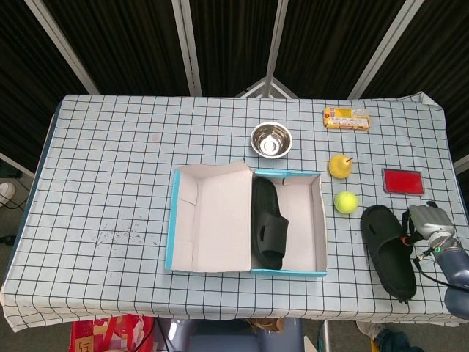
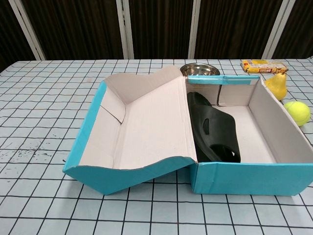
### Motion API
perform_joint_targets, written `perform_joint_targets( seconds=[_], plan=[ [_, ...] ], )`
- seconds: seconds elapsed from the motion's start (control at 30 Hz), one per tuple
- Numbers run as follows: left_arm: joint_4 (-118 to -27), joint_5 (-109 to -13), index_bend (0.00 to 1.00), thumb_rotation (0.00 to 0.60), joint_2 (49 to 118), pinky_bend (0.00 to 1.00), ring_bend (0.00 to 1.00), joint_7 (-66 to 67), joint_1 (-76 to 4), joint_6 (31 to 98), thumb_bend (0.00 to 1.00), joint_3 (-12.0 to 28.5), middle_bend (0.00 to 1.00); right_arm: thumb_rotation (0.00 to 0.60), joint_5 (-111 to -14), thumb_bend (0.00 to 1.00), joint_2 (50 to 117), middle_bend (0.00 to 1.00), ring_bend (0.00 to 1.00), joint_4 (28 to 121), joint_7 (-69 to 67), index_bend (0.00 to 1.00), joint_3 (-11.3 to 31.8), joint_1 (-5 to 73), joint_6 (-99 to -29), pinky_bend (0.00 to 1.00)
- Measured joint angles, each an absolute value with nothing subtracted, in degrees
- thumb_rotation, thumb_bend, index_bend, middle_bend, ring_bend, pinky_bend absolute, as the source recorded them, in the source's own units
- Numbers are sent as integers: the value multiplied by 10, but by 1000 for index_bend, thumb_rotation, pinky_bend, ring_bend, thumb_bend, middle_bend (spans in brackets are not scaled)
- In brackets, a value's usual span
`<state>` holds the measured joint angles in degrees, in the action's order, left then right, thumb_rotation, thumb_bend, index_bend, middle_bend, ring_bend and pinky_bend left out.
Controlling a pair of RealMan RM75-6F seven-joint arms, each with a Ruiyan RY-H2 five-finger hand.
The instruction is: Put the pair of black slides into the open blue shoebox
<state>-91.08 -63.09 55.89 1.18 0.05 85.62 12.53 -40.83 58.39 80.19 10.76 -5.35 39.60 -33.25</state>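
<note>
Checked tablecloth (image 1: 110,161), right hand (image 1: 425,224) fingers against black slide (image 1: 387,249)

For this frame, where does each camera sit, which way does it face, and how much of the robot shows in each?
Head view: high above the near table edge, looking steeply down; shows the right hand against the loose black slide.
Chest view: low at the near edge, looking obliquely down into the open blue shoebox; no robot parts visible.
Shared: shoebox, boxed black slide, steel bowl, yellow pear, tennis ball.
</note>
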Motion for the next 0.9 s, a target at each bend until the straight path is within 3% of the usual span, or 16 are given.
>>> perform_joint_targets(
  seconds=[0.5, 0.9],
  plan=[
    [-911, -634, 170, 600, 557, 49, 0, 4, 2, 855, 813, 125, 45, 600, -427, 493, 514, 572, 217, 850, 75, 634, -29, 382, -349, 0],
    [-908, -633, 170, 600, 557, 49, 0, 0, 2, 852, 813, 125, 45, 600, -469, 495, 450, 572, 217, 898, -11, 635, 24, 351, -384, 0]
  ],
)
